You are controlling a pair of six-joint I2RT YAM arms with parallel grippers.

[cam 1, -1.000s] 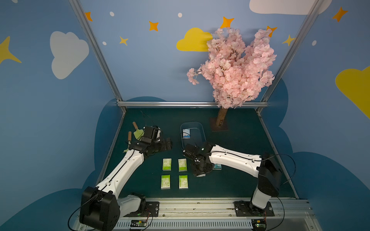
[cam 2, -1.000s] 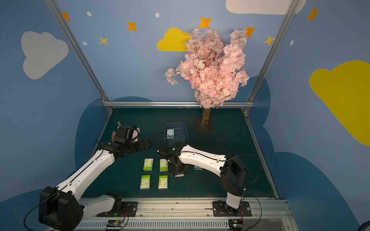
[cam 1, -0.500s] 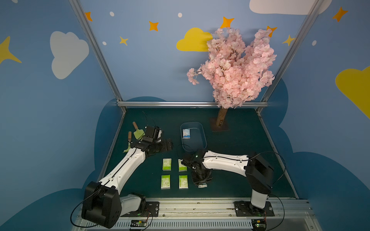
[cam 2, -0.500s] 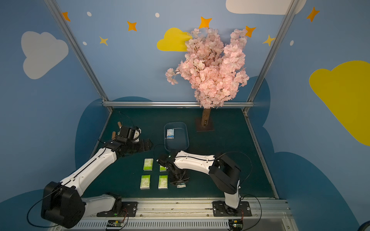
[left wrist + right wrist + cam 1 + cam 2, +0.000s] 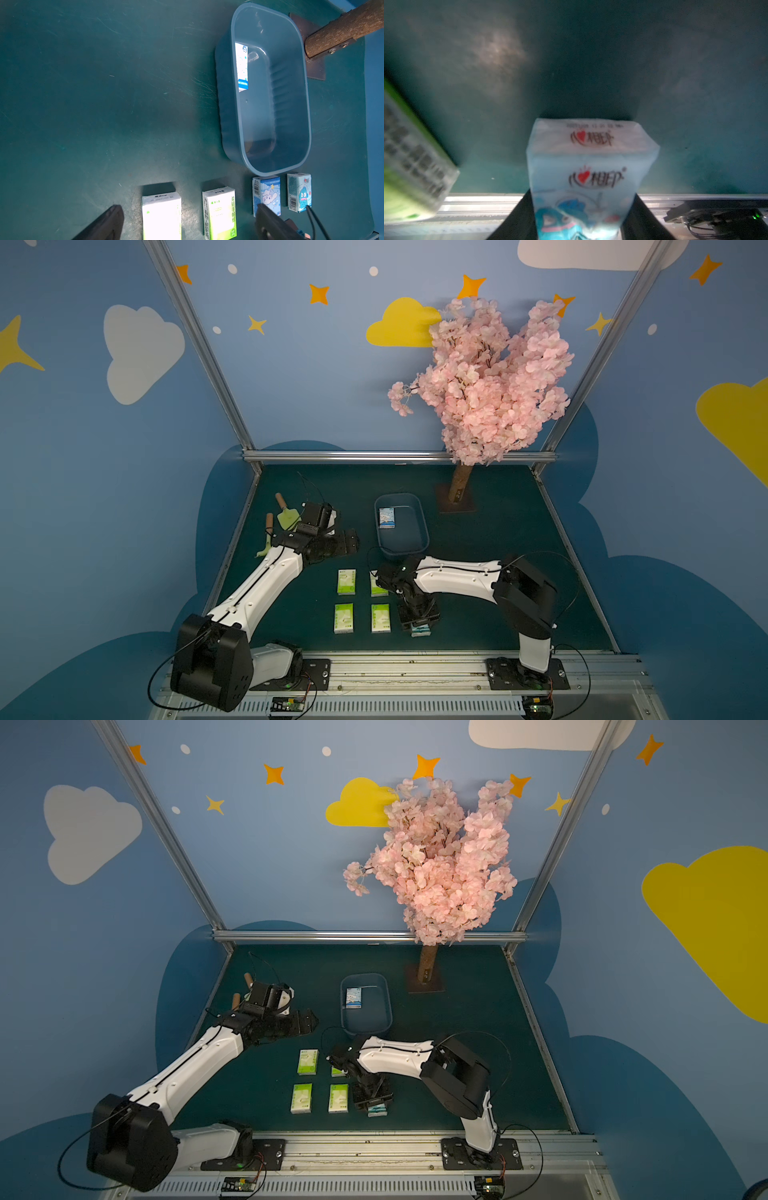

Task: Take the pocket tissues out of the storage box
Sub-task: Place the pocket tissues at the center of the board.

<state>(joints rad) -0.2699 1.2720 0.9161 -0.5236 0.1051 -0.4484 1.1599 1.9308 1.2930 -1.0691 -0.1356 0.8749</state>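
Inspecting the storage box (image 5: 405, 537) first: one light-blue packet (image 5: 387, 517) lies flat inside, against the wall on the robot's left and toward the far end. The rest of the tub is bare.

Outside it, four green packets (image 5: 343, 618) lie in a square on the table (image 5: 303, 630) toward the front. The left wrist view shows two blue packets (image 5: 267, 193) just beside the box's near end.

A seventh packet (image 5: 587, 176) sits between the fingers (image 5: 519, 218) of the right gripper (image 5: 419, 623), low and just beside the green square. Judgement: a set-down is in hand. Whether the jaws pinch the packet or have let go, I cannot tell. That wrist view is blurred, and the packet's contact with the table is hidden.

The left gripper (image 5: 348, 540) hangs beside the box, spread wide and empty.

The next move calls for a clean release, a lift clear, then a reach for the box's one packet.

In both top views the right arm (image 5: 457, 574) partly covers one green packet, and I cannot find the two blue ones there.
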